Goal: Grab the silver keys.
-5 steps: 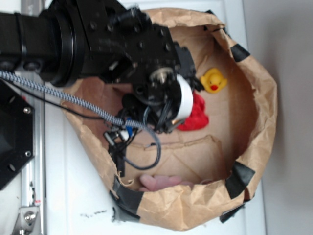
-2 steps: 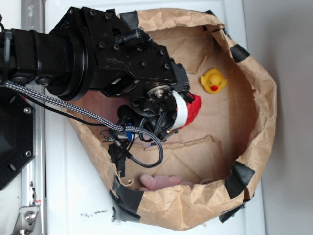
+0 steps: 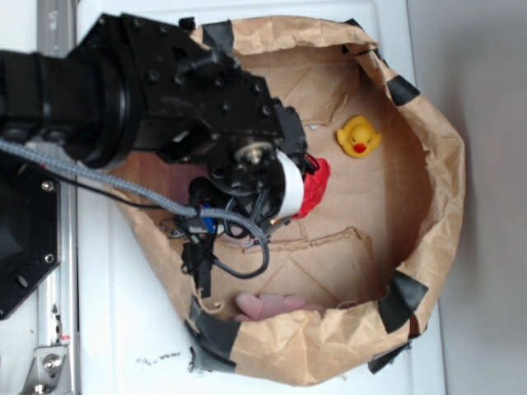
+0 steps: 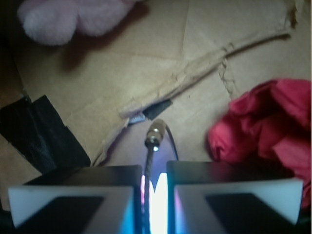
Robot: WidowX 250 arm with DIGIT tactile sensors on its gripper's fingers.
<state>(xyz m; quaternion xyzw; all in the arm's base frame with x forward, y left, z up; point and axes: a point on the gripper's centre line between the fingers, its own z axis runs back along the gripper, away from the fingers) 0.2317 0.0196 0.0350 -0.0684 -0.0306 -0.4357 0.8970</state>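
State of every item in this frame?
Hand: closed on thin metal piece, apparently the keys.
Keys: mostly hidden, only wire and tip showing.
Red cloth: crumpled, beside the hand.
Duck: lying free, away from hand.
Pink plush: lying free.
Paper bag: open, floor torn.

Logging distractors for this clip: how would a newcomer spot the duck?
Find the brown paper bag with black tape patches. Inside, up and right of the red cloth, sits the duck: small, the only yellow thing, with a red beak.

Brown paper bag (image 3: 428,206) holds yellow rubber duck (image 3: 359,137), red cloth (image 4: 265,124), pink plush (image 4: 53,19).
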